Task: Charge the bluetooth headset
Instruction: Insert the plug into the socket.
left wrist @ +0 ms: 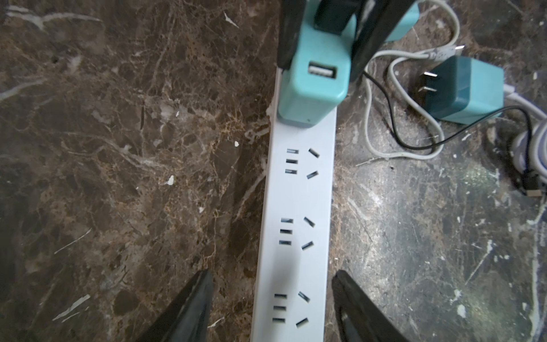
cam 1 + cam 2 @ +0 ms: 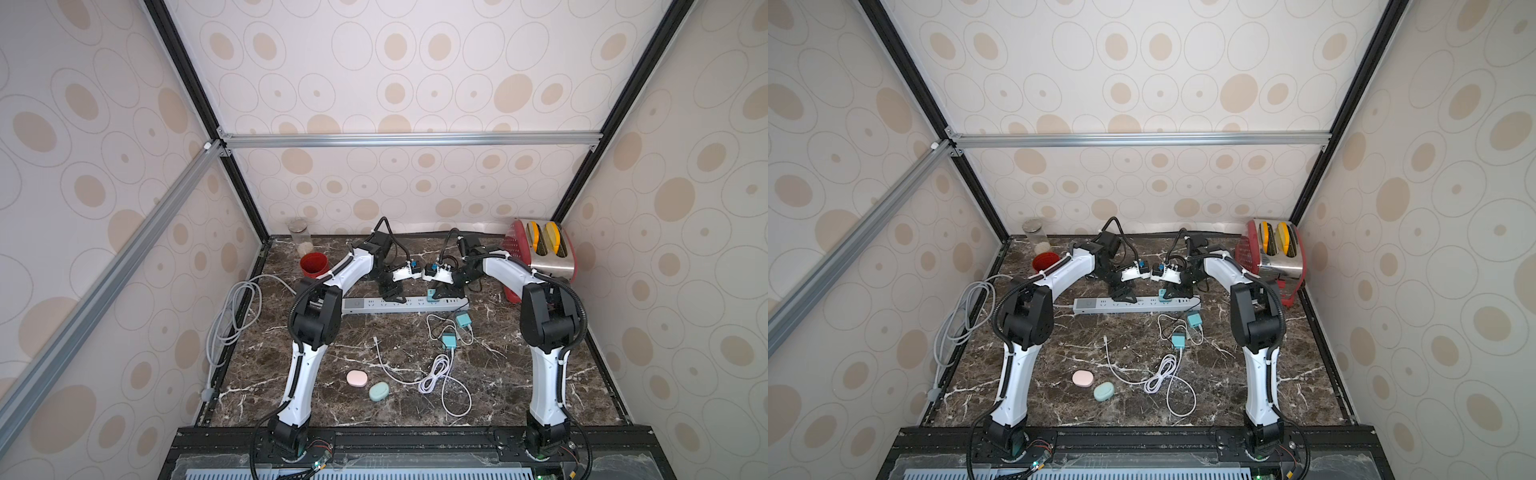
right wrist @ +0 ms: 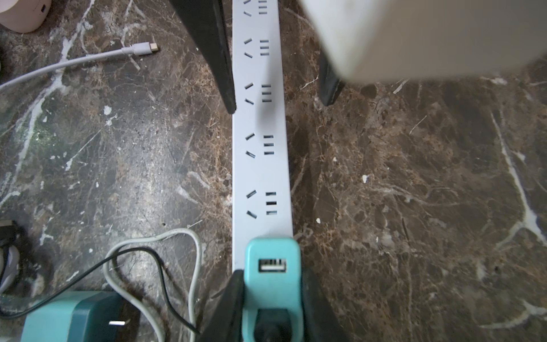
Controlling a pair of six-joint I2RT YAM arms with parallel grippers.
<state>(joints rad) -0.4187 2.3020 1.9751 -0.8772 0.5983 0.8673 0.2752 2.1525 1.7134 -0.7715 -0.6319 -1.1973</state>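
Note:
Two oval bluetooth headset cases, pink (image 2: 355,378) and mint (image 2: 381,391), lie closed near the table's front, far from both grippers. The white power strip (image 2: 374,304) lies across the middle. My right gripper (image 3: 273,299) is shut on a teal USB charger (image 3: 273,284) that stands upright on the strip's right end (image 1: 313,88), its USB port empty. Whether its prongs are seated is hidden. My left gripper (image 1: 270,274) is open, one finger on each side of the strip (image 1: 296,192), holding nothing, a few sockets left of the charger.
Two more teal chargers (image 2: 462,321) (image 2: 449,340) with white cables (image 2: 436,374) lie in front of the strip's right end. A loose white plug end (image 3: 145,47) lies nearby. A red toaster (image 2: 544,253) stands back right, a red cup (image 2: 314,264) and jar (image 2: 300,237) back left.

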